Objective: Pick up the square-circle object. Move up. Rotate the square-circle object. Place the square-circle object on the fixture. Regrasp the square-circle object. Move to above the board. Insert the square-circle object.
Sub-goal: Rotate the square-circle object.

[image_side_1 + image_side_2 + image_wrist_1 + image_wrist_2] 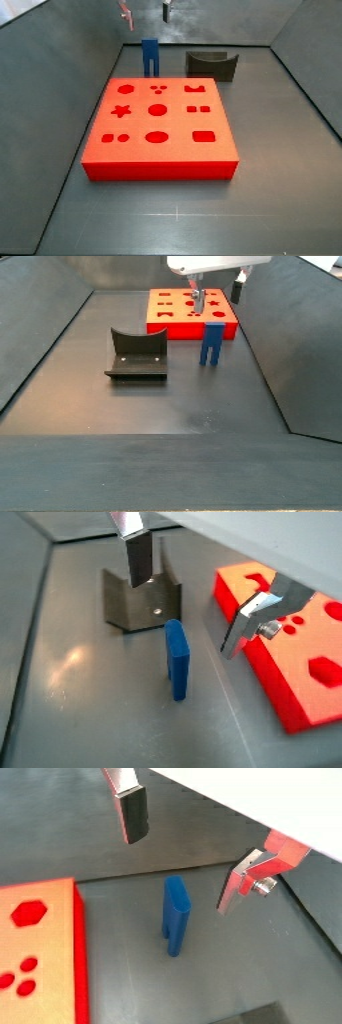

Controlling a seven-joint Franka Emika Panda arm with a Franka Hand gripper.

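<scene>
Two silver finger plates with dark pads make up the gripper, spread well apart with nothing between them; it hangs above the floor, over the blue piece. In a wrist view one finger shows against the fixture behind it, its root cut off by the frame edge. In a wrist view the gripper appears again with fingers wide. In one side view only the finger ends show, the upper gripper cropped at the frame top, likewise.

Square-circle object: bright blue, elongated, standing upright on the floor, long axis vertical, free of the fingers. Also seen in a wrist view, where its lower end splits into two prongs touching the floor. In a side view the object stands just beyond the far edge of the board; its foot is hidden behind that edge. In a side view it stands just in front of the board.

Fixture: dark, notched, on the floor beside the object, apart from it; also and.

Board: red, flat, with darker cut-outs; partly cropped in both wrist views.
</scene>
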